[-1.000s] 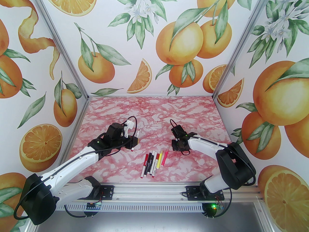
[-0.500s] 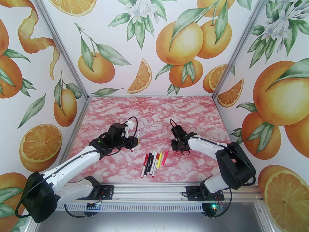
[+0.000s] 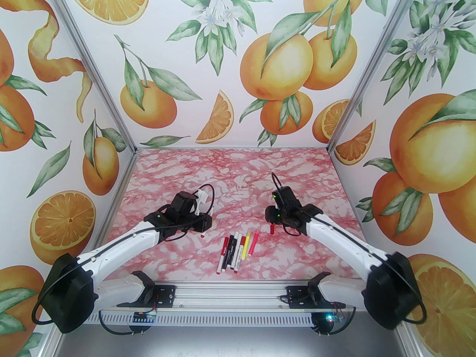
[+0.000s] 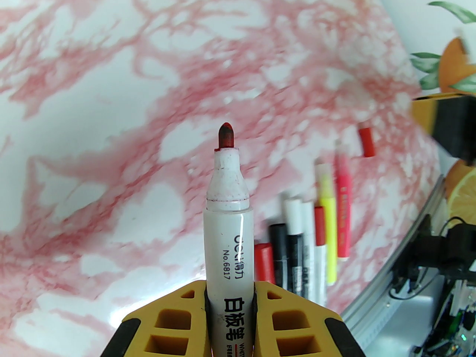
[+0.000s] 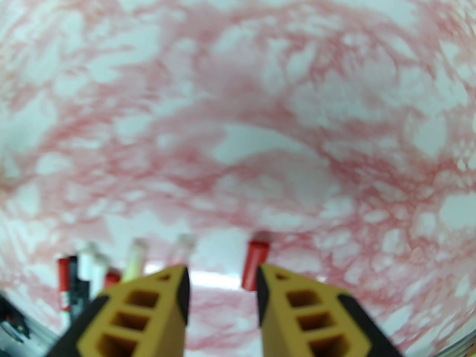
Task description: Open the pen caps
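My left gripper (image 4: 230, 311) (image 3: 204, 224) is shut on a white marker pen (image 4: 227, 236) (image 3: 202, 233). Its pen cap is off and the red tip (image 4: 225, 134) is bare. A loose red pen cap (image 3: 272, 229) (image 5: 254, 264) (image 4: 366, 142) lies on the table to the right of the row of pens. My right gripper (image 5: 222, 273) (image 3: 270, 217) hovers just above and behind that cap, open, with nothing between its fingers. Several capped pens (image 3: 238, 249) (image 4: 308, 236) lie side by side at the front middle: red-, black- and white-capped ones, a yellow one and a pink one.
The table (image 3: 230, 169) has a pink marbled top, with orange-patterned walls on three sides. A metal rail (image 3: 230, 298) with both arm bases runs along the near edge. Bare tabletop stretches behind both grippers.
My right gripper has opened, leaving the red cap on the table, and has lifted back and to the right. The left arm has sunk slightly with the pen still held.
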`<state>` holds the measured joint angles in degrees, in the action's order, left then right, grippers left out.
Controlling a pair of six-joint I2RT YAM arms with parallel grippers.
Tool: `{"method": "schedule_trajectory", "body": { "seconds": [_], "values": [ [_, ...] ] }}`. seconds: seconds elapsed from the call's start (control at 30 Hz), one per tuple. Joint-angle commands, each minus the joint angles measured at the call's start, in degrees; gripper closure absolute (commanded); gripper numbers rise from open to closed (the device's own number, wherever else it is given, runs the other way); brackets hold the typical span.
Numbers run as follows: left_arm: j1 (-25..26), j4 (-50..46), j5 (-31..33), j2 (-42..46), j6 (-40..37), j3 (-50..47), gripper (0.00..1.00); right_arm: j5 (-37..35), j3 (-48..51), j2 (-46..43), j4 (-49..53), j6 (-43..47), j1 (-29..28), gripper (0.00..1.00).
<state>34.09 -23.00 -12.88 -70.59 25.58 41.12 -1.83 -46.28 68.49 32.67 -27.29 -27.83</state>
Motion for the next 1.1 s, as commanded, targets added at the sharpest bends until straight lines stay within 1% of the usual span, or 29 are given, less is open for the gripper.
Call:
{"method": "schedule_trajectory", "body": {
  "seconds": [0.0,0.07,0.17,0.23,0.27,0.33,0.4,0.43,0.67,0.8,1.07],
  "values": [
    [-0.25,-3.32,4.36,-1.79,0.86,-0.14,1.00,6.98,0.78,-4.28,-2.72,1.35,-0.88,0.60],
    [-0.38,-4.26,5.56,-3.36,1.82,0.22,1.00,12.26,1.59,-6.65,-5.02,1.91,-1.21,0.57],
    [-0.59,-5.85,7.74,-5.77,2.85,0.89,1.00,21.14,3.35,-9.77,-9.32,1.60,-1.52,0.48],
    [-0.93,-6.00,8.31,-7.28,2.95,1.23,1.00,25.53,3.66,-10.78,-10.38,1.14,-1.48,0.36],
    [-1.10,-5.97,8.39,-7.90,2.88,1.32,1.00,27.03,3.74,-10.98,-10.52,1.02,-1.44,0.29],
    [-1.21,-6.29,9.24,-9.08,2.63,1.63,1.00,28.30,3.91,-11.72,-10.57,0.79,-1.61,0.20],
    [-1.38,-6.97,10.61,-9.77,2.50,2.04,1.00,28.04,4.09,-12.68,-10.41,0.75,-1.55,0.12],
    [-1.56,-7.63,11.59,-10.07,2.57,2.26,1.00,27.79,4.20,-12.98,-10.18,0.89,-1.53,0.11],
    [-2.72,-7.20,16.73,-9.83,4.28,1.40,1.00,26.60,4.79,-13.85,-9.84,0.99,-1.60,0.10],
    [-3.44,-5.53,17.34,-10.51,4.89,0.65,1.00,23.42,4.64,-14.70,-8.96,1.45,-1.52,0.10],
    [-4.11,-3.87,17.31,-12.64,4.39,0.21,1.00,20.75,4.75,-15.83,-8.06,1.45,-1.54,0.10]
  ]
}}
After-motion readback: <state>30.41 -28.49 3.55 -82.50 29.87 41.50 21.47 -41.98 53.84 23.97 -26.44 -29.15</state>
